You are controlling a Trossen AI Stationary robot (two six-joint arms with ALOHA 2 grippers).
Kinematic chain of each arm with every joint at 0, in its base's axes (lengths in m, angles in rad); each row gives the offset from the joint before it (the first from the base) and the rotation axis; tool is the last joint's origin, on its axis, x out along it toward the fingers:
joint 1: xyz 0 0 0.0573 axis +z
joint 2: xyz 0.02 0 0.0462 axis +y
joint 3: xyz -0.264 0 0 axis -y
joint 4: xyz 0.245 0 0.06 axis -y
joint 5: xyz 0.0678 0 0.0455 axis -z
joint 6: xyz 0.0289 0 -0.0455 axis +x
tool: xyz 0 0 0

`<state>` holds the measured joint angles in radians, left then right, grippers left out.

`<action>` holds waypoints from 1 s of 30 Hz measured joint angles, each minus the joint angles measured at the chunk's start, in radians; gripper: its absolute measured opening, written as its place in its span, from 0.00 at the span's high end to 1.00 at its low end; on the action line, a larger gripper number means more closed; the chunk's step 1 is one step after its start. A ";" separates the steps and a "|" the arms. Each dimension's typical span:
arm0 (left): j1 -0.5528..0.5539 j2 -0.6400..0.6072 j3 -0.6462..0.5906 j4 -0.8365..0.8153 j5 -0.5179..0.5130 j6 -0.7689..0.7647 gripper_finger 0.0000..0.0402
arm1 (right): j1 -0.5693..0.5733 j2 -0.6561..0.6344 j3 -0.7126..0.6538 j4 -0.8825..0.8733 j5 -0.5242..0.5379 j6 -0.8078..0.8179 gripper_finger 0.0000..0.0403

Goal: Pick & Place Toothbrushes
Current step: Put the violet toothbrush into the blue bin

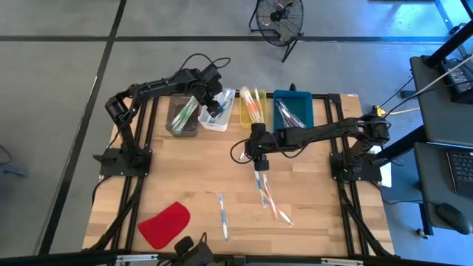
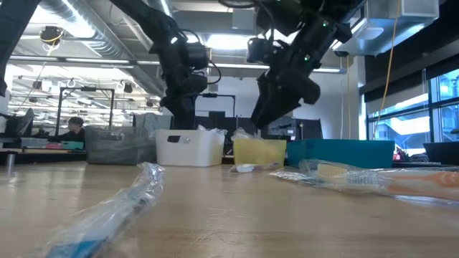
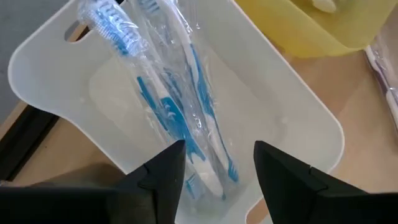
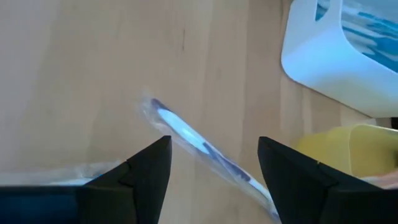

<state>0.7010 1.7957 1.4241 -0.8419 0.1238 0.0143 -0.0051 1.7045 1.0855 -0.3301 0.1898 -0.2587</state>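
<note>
Wrapped toothbrushes lie flat on the wooden table: a blue one (image 1: 222,214), an orange one (image 1: 278,208) and a purple-and-white one (image 1: 260,182). My right gripper (image 1: 259,164) hovers open over that last toothbrush (image 4: 199,146), one finger on either side, apart from it. My left gripper (image 1: 214,103) hangs open over the white bin (image 3: 298,118), where blue toothbrushes (image 3: 168,106) in clear wrappers lie against the bin's floor and wall. More toothbrushes fill the grey bin (image 1: 182,117), yellow bin (image 1: 252,107) and teal bin (image 1: 294,109).
The four bins stand in a row along the table's far edge. A flat red piece (image 1: 164,224) lies near the table's near left corner. In the low view a wrapped toothbrush (image 2: 122,204) lies close in front, and another (image 2: 358,178) lies to the right.
</note>
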 joint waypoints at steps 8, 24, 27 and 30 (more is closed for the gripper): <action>-0.021 -0.053 -0.008 -0.024 0.017 0.018 0.54 | -0.033 0.008 0.000 0.001 -0.065 -0.092 0.42; -0.300 -0.353 -0.371 0.195 0.022 -0.095 0.55 | -0.063 0.111 -0.001 0.051 -0.085 -0.198 0.40; -0.372 -0.418 -0.468 0.277 0.021 -0.148 0.55 | -0.063 0.128 -0.001 0.084 -0.111 -0.199 0.40; -0.443 -0.460 -0.548 0.354 0.022 -0.199 0.55 | -0.062 0.149 -0.001 0.097 -0.127 -0.198 0.40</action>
<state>0.2581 1.3354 0.8762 -0.4878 0.1457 -0.1850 -0.0674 1.8534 1.0847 -0.2335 0.0623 -0.4570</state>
